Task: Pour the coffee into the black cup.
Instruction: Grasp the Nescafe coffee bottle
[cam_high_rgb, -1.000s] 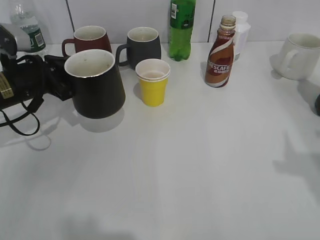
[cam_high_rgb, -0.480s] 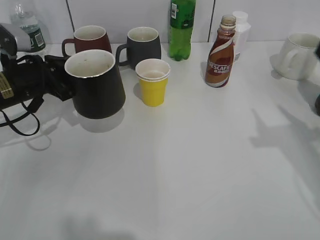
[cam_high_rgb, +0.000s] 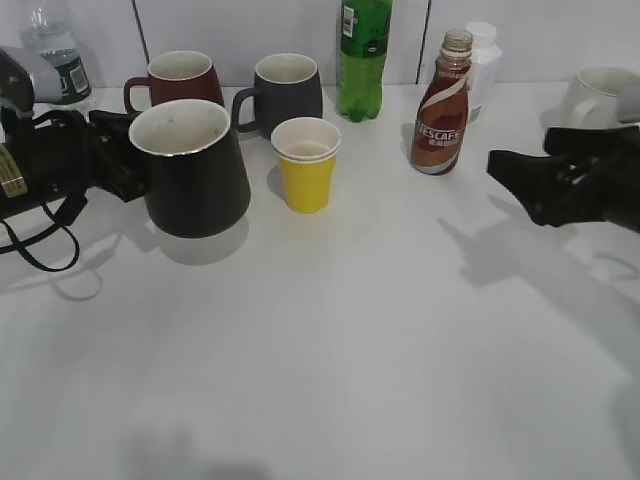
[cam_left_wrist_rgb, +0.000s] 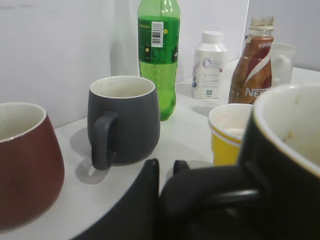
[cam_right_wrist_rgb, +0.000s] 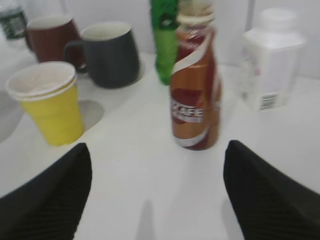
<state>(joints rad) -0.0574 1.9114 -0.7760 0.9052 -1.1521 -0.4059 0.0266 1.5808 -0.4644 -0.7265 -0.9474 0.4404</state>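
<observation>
Coffee bottle stands upright at back of counter, long axis vertical, cap off. Right hand is nearer: wide open, empty, bottle ahead between its fingers, well apart. Left hand grips black cup by handle. Fill level unclear; right wrist view blurred.

The white tabletop carries a maroon mug, dark grey mug, yellow paper cup, green soda bottle, Nescafe coffee bottle, white bottle, white mug and a clear water bottle.
</observation>
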